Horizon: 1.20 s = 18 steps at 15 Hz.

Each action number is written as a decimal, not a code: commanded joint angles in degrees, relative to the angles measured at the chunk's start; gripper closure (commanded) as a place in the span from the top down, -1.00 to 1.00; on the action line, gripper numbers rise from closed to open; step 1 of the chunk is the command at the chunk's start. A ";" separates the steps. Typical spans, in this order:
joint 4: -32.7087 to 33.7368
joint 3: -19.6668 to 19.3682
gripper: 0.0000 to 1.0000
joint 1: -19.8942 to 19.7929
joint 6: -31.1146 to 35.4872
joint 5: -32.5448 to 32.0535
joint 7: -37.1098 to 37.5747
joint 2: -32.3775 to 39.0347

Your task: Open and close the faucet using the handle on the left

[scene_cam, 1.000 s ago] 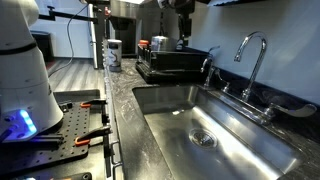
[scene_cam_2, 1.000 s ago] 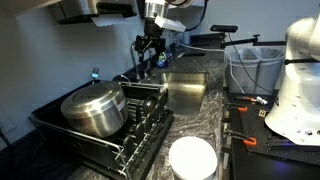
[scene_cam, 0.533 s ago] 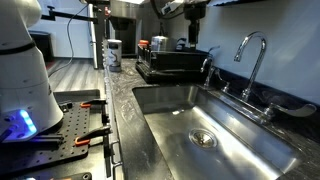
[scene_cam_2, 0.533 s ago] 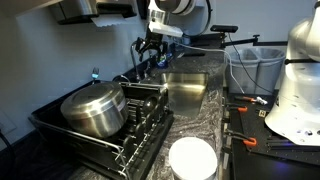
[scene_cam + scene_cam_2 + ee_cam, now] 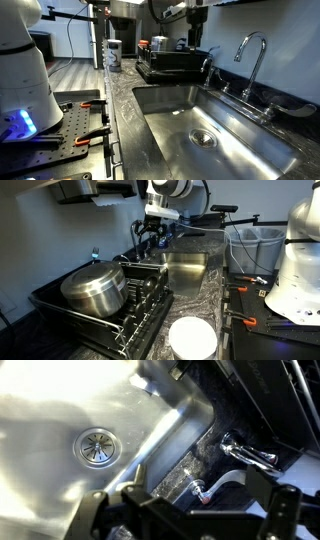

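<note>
The tall chrome faucet [image 5: 252, 58] arches over the steel sink [image 5: 200, 125]. Two short chrome handles stand at its base, one on the dish rack side [image 5: 223, 88] and one nearer the camera [image 5: 267, 111]. My gripper [image 5: 197, 22] hangs open and empty high above the sink's far end, beside the dish rack, apart from the faucet; it also shows in an exterior view [image 5: 152, 230]. In the wrist view my open jaws [image 5: 190, 518] frame part of the faucet below, and one handle [image 5: 245, 454] lies beyond it.
A black dish rack [image 5: 170, 62] stands on the counter beyond the sink and holds a steel pot [image 5: 93, 288]. A white round lid [image 5: 192, 338] sits in the foreground. The sink drain [image 5: 97, 447] lies to the left. Dark counter [image 5: 120, 95] runs along the sink.
My gripper has moved slightly sideways beside the dish rack toward the faucet, staying high. Nothing has been touched.
</note>
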 commanded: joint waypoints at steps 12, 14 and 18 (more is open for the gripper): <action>18.02 -0.62 1.00 1.45 2.89 10.06 22.64 16.89; 18.97 -0.82 1.00 1.51 3.13 10.25 24.05 18.78; 20.55 -0.73 1.00 1.51 4.68 11.07 26.11 22.62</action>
